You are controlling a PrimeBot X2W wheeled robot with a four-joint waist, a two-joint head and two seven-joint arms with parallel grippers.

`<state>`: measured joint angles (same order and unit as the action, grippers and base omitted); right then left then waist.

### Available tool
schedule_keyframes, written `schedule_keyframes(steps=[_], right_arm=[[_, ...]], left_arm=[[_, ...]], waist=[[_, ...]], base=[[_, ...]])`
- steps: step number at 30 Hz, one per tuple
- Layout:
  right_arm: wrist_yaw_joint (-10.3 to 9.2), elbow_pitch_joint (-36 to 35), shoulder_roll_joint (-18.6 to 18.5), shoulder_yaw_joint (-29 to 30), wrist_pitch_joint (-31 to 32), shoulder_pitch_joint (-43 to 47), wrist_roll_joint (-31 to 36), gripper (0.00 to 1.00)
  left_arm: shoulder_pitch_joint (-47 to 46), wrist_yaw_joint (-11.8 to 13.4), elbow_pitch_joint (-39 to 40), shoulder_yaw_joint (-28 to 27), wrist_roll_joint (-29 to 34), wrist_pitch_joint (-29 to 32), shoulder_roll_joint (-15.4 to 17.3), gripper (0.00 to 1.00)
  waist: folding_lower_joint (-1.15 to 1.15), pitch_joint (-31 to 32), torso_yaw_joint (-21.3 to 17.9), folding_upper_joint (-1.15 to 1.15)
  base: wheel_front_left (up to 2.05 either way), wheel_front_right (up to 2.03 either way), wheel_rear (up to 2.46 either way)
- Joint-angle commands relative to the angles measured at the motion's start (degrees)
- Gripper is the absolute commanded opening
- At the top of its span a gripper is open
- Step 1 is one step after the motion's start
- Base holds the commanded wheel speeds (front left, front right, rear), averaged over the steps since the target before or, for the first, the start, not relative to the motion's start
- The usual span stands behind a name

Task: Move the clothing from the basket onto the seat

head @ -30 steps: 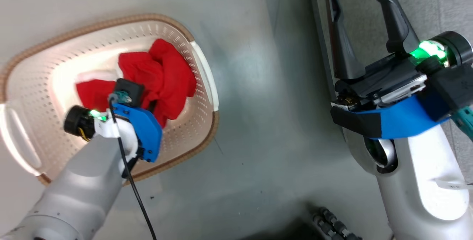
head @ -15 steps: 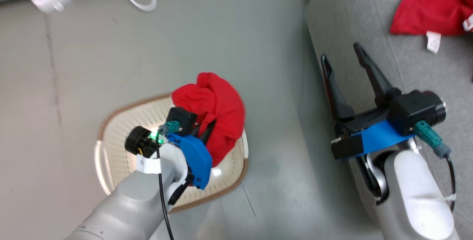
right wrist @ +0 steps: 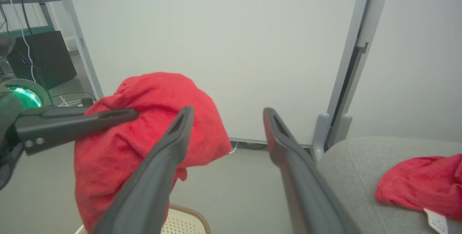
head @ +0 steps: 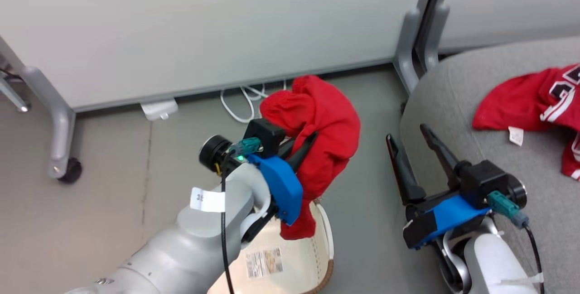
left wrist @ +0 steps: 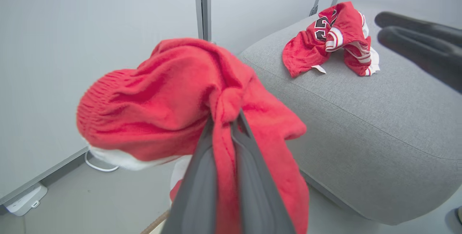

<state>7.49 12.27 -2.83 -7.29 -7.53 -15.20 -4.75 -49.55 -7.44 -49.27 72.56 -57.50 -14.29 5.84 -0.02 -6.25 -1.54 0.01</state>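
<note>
Grey floor (head: 113, 158) runs up to a white panel wall (head: 204, 26), and the seat (head: 457, 85) bulks in from the right.

Your left gripper (head: 304, 145) has its fingers (left wrist: 200, 180) pinched nearly together on a fold of the red garment (head: 324, 113). The bundle is lifted out of the basket (head: 317, 257) and hangs in the air above its right end. Its long axis runs downward from the grip, and whether the lowest tail touches the rim you cannot tell.

Your right gripper (head: 406, 133) has its fingers spread wide with nothing between them. It stands just beside the seat's left edge, between the bundle and the cushion.

What matters for you is direction: the seat lies to the right of the held garment, across a strip of bare floor. A striped jersey (head: 525, 103) already lies on the seat toward its far right, leaving open cushion nearer you.

The left arm has the load, so its job is probably to hand it to the right gripper, which then carries it rightward. Judge the hanging tail carefully, since it looks low enough to catch the right fingers or the seat's rounded edge.
</note>
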Motion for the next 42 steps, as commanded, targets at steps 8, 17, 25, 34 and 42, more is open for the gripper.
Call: schedule_keyframes(steps=[8,17,25,34,42], right_arm=[[0.01,0.48,-0.11,-2.32,1.47,3.01,-1.30,1.00],[0.01,-0.26,-0.10,-3.49,2.39,3.88,-1.42,1.00],[0.01,2.11,-0.11,-10.60,4.74,4.96,-4.97,1.00],[0.01,9.79,-0.11,-17.27,2.41,-0.90,-10.70,1.00],[0.01,18.22,-0.12,-20.63,-0.24,-8.22,-15.37,1.00]], left_arm=[[-3.63,-0.02,1.57,0.24,-1.07,-0.65,-1.65,0.00],[-4.22,-0.02,-0.29,0.41,-1.82,-0.91,-2.24,0.00],[-3.97,-0.02,-0.29,0.61,-2.13,-0.96,-2.58,0.00],[-4.60,-0.02,0.97,0.78,-1.98,-0.96,-2.80,0.00],[-4.62,-0.02,2.66,0.89,-1.47,-0.97,-2.88,0.00]], waist=[[0.02,6.12,1.41,-0.01],[0.02,6.54,0.73,-0.01],[0.02,6.27,0.86,-0.01],[0.02,5.78,1.00,-0.01],[0.02,5.57,1.88,-0.01]], base=[[0.00,0.00,0.00],[0.00,0.00,0.00],[0.00,0.00,0.00],[0.00,0.00,0.00],[0.00,0.00,0.00]])
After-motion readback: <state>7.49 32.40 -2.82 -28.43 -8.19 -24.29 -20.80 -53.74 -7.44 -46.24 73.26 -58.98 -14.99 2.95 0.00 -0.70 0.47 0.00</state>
